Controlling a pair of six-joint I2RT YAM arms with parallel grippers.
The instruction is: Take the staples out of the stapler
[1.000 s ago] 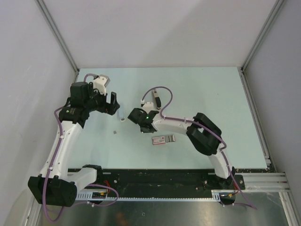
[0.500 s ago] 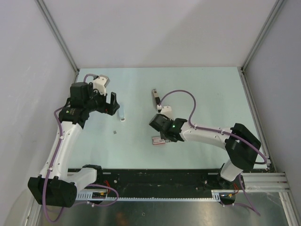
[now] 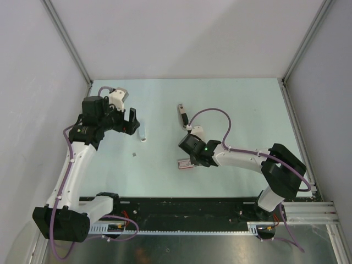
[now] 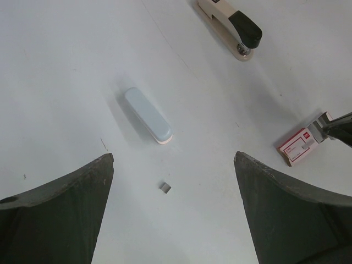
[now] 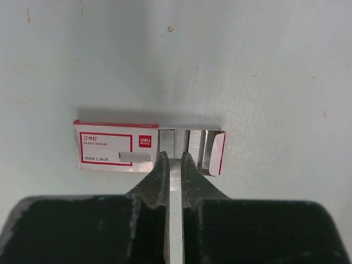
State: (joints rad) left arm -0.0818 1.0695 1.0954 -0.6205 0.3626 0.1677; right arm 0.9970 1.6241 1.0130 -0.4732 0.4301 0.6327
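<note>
Presently, on the table [image 3: 247,104]: stapler [image 3: 181,113] [image 4: 231,27], lying flat toward the far middle, close by the right gripper. The right gripper [image 5: 175,165] [image 3: 192,159] is pinched tight on a grey strip of staples [image 5: 175,190], its tip at the open end of the pink-and-white box [image 5: 115,148] [image 3: 184,164]. The left gripper [image 4: 173,157] [image 3: 133,118] hovers spread wide, holding nothing, above a pale blue oblong case [image 4: 147,115] [image 3: 143,135] and a loose staple bit [image 4: 165,187] [image 3: 136,155] near it.
</note>
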